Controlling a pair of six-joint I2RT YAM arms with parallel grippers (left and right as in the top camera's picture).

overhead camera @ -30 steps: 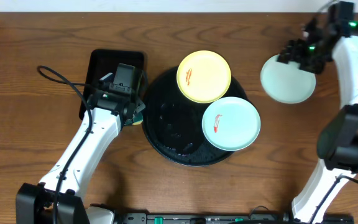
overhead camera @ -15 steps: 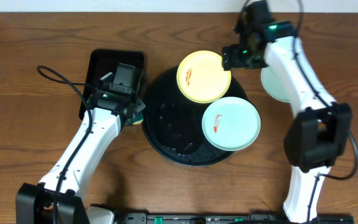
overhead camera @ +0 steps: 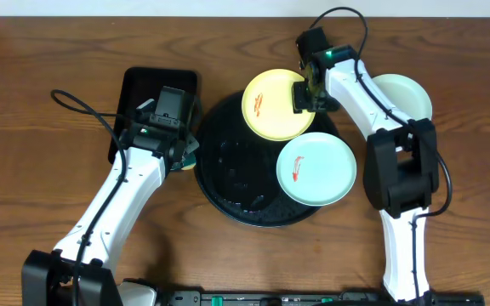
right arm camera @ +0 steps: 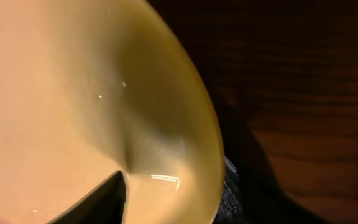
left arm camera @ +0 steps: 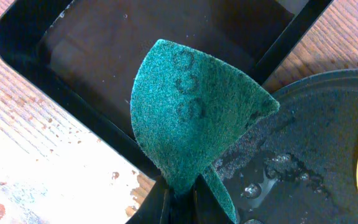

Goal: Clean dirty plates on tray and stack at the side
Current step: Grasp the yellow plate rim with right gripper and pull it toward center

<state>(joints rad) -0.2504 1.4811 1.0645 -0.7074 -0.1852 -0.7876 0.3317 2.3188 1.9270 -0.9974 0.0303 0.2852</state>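
Note:
The round black tray (overhead camera: pixel 228 183) holds a yellow plate (overhead camera: pixel 270 106) with a red smear on its left side and a mint plate (overhead camera: pixel 316 168) with a red smear on its left side. A second mint plate (overhead camera: pixel 405 95) lies on the table to the right, partly behind the arm. My right gripper (overhead camera: pixel 303 95) is open at the yellow plate's right rim. In the right wrist view one finger lies over the yellow plate (right arm camera: pixel 73 93); the other is hidden. My left gripper (left arm camera: pixel 182 200) is shut on the teal sponge (left arm camera: pixel 191 112) by the tray's left edge (left arm camera: pixel 316 137).
A smaller rectangular black tray (overhead camera: pixel 143 89) sits left of the round tray, under the sponge in the left wrist view (left arm camera: pixel 61 102). A black cable (overhead camera: pixel 79 104) runs over the table at the left. Bare wood lies in front of the round tray.
My right arm has swung left from the mint plate at the right, left it on the table, and come to the yellow plate's right rim. The left arm has not moved.

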